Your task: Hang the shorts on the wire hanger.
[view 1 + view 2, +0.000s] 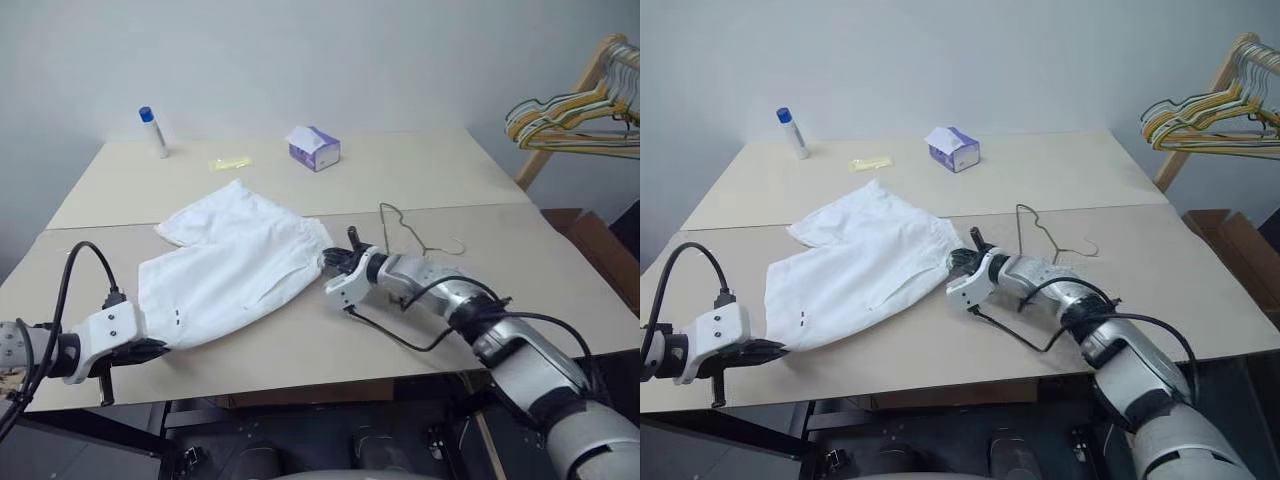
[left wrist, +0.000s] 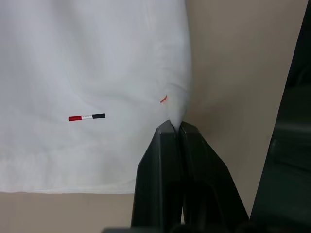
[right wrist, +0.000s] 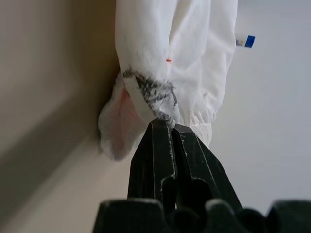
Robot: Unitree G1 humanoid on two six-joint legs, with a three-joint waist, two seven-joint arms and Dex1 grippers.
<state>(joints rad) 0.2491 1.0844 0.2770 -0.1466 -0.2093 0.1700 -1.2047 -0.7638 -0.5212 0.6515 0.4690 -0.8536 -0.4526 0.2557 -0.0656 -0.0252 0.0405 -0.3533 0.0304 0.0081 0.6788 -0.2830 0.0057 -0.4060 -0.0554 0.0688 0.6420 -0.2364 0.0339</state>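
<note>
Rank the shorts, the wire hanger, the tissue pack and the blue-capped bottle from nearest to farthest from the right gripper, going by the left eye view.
From the right gripper:
1. Shorts: their waistband is pinched in its fingers.
2. Wire hanger: just beyond the wrist, on the near table.
3. Tissue pack: on the far table, middle.
4. Blue-capped bottle: far table, far left corner.
</note>
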